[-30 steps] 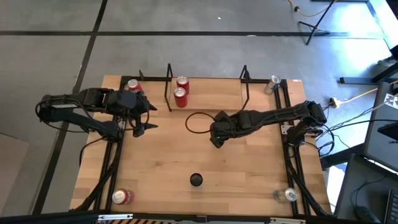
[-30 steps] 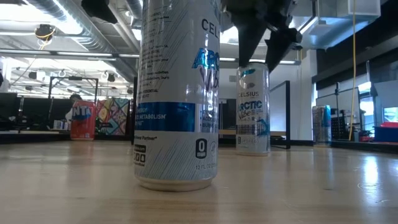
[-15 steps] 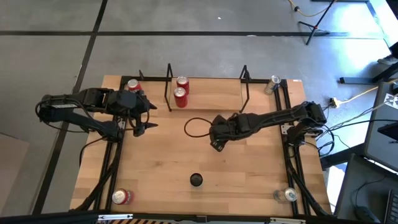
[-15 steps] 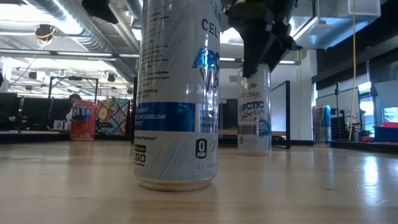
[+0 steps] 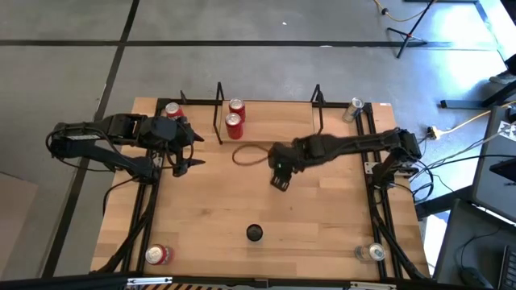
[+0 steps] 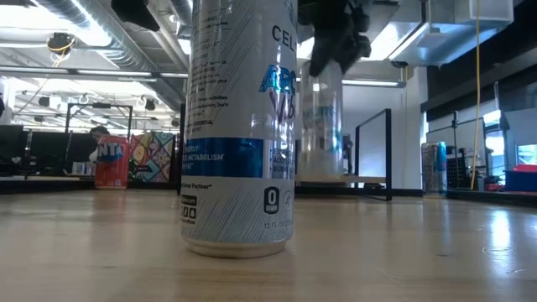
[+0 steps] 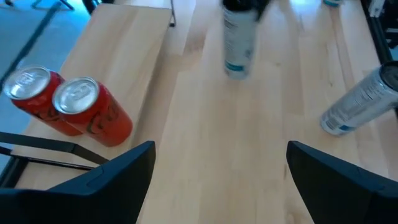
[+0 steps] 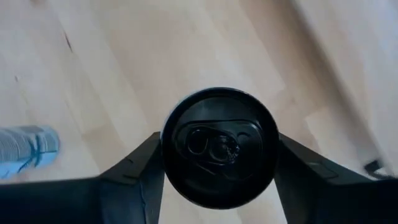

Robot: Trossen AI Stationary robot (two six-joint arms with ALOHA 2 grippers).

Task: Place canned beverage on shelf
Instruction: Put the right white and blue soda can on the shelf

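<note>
Currently: shelf (image 5: 274, 117) holds two red cans (image 5: 235, 118); right gripper (image 8: 217, 149), fingers clamped on slim can (image 8: 219, 146), carrying; left gripper (image 7: 214, 171) fingers apart; placement outstanding.

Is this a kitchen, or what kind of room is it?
Probably a robot lab or workshop, not a kitchen. Bare concrete floor surrounds the wooden table, exposed ducts run along the ceiling, and cables trail beside the table.
</note>
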